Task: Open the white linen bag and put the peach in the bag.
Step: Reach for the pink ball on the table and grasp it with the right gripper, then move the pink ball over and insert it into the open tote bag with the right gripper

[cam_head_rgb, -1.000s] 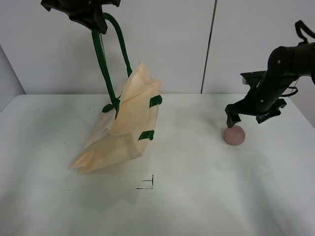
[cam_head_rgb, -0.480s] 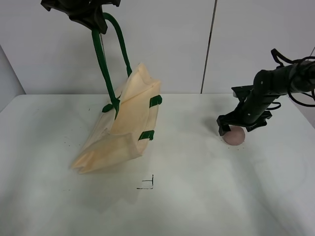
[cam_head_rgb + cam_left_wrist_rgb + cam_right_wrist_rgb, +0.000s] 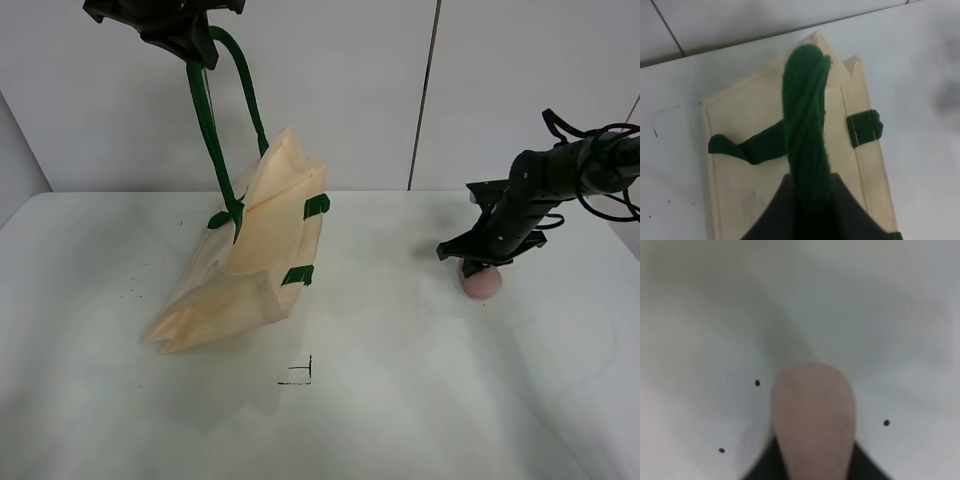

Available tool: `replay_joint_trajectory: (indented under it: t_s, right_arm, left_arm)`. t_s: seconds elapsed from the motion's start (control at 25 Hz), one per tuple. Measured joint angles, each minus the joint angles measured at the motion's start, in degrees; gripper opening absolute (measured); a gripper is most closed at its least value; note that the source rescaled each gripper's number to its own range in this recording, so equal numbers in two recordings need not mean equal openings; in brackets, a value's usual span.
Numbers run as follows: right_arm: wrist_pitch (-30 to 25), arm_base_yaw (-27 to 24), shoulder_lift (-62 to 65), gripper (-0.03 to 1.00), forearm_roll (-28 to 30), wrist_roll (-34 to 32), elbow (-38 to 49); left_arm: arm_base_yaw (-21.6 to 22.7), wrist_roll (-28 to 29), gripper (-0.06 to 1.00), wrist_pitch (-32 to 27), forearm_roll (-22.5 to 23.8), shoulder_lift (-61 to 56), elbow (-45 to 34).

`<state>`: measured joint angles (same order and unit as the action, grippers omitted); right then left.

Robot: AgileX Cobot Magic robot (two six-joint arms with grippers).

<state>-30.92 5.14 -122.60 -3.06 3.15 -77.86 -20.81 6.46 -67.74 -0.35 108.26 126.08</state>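
Note:
The white linen bag (image 3: 250, 262) hangs tilted, its lower end resting on the table, its rim with green tabs (image 3: 316, 205) turned right. My left gripper (image 3: 185, 35) is raised at the top left and shut on the bag's dark green handle (image 3: 212, 130). The left wrist view shows the handle (image 3: 807, 125) running down to the cream cloth (image 3: 740, 175). The peach (image 3: 483, 284) rests on the table at the right. My right gripper (image 3: 478, 262) is down over it. In the right wrist view the peach (image 3: 812, 415) sits tight between the dark jaws.
A white table (image 3: 400, 400) carries a small black corner mark (image 3: 300, 375) in front of the bag. A white wall with a dark vertical seam (image 3: 422, 100) stands behind. Small dark specks (image 3: 757, 383) dot the table around the peach.
My right gripper has come down from above onto the peach, and the peach has shifted slightly. The left gripper and the bag have not moved.

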Motion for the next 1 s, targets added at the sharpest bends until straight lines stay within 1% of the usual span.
replay_joint_trajectory:
  t_s: [0.04,0.08,0.24,0.36,0.44,0.52,0.64,0.76,1.0]
  right_arm:
    - [-0.6,0.0,0.3,0.07,-0.2,0.0,-0.4]
    - [-1.2,0.0,0.6,0.01,-0.5,0.0,-0.8]
    - [-4.0,0.0,3.0,0.0,-4.0,1.9,-3.6]
    - [-7.3,0.2,6.8,0.0,-11.0,7.3,-7.3]
    - [-10.5,0.8,9.0,0.0,-17.7,11.9,-10.6]
    - [-13.1,1.9,10.4,0.0,-23.9,16.5,-13.7]
    - [-16.0,5.0,10.9,0.0,-31.4,20.5,-17.8]
    - [-15.3,9.6,10.9,0.0,-35.5,22.7,-19.1]
    - [-9.2,19.0,8.5,0.0,-36.5,23.5,-19.4]
  left_arm:
    - [0.0,0.0,0.0,0.0,0.0,0.0,0.0]
    - [0.0,0.0,0.0,0.0,0.0,-0.1,0.0]
    - [0.0,0.0,0.0,0.0,0.0,-0.7,0.0]
    - [0.0,0.0,0.0,0.0,0.0,-1.0,0.0]
    - [0.0,0.0,0.0,0.0,0.0,-1.3,0.0]
    - [0.0,0.0,0.0,0.0,0.0,-1.4,0.0]
    - [0.0,0.0,0.0,0.0,0.0,-1.4,0.0]
    - [0.0,0.0,0.0,0.0,0.0,-1.4,0.0]
    - [0.0,0.0,0.0,0.0,0.0,-1.4,0.0]
